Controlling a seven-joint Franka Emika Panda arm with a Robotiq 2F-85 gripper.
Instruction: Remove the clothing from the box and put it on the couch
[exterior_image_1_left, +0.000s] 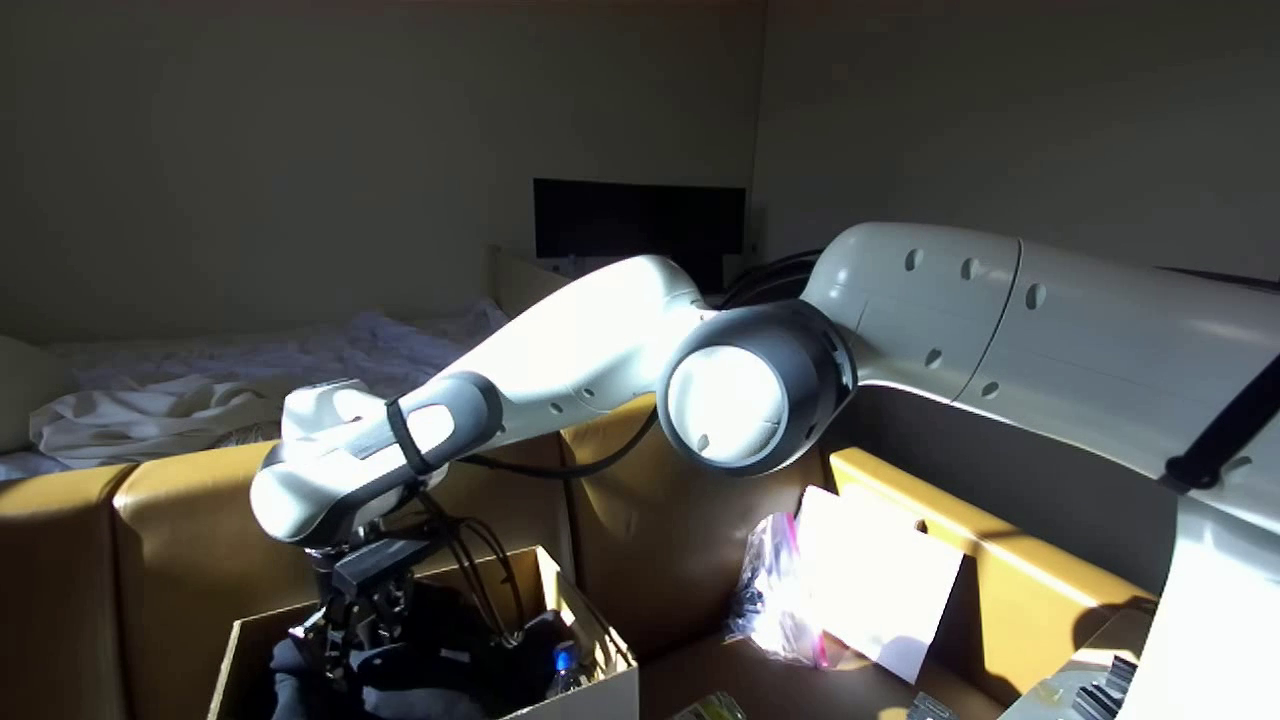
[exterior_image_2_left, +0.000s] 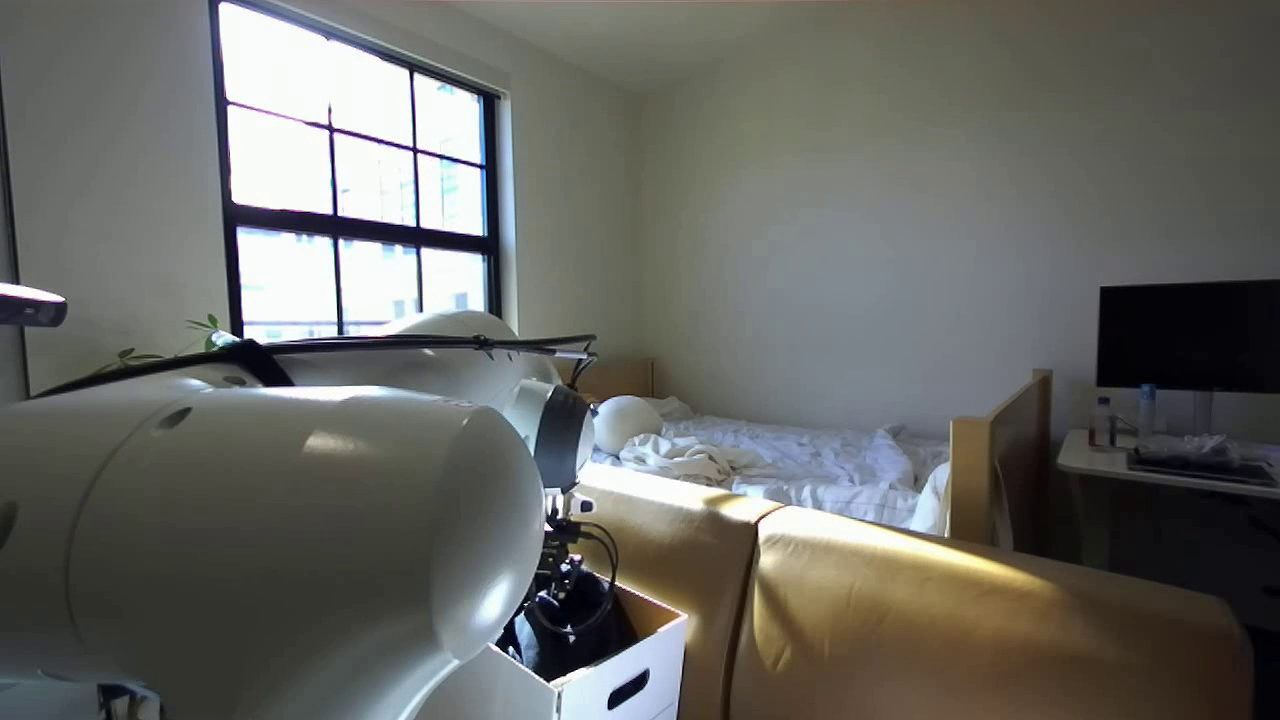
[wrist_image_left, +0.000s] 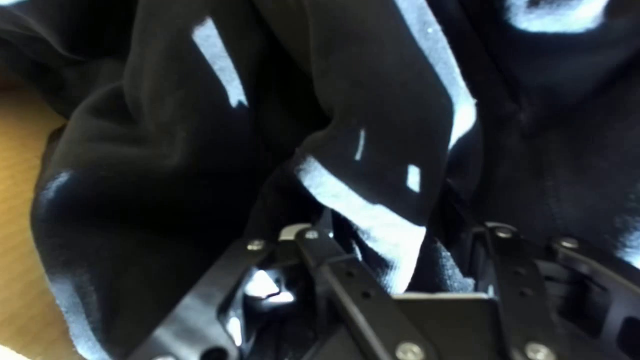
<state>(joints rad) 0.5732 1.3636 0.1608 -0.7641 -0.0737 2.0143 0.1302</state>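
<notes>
Here, clothing between the fingers

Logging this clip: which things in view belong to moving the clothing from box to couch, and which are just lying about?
Part of the job:
gripper
cardboard box
dark clothing inside it
mustard-yellow couch

Just lying about:
blue-capped bottle in the box
plastic bag and white panel on the couch
white bedding
black monitor

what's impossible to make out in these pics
Whether the hand grips the clothing: wrist view, folds cover its tips.
Bottom of the box: both exterior views, cut off by the lower edge.
Base of the blue-capped bottle: an exterior view, hidden by the box wall.
</notes>
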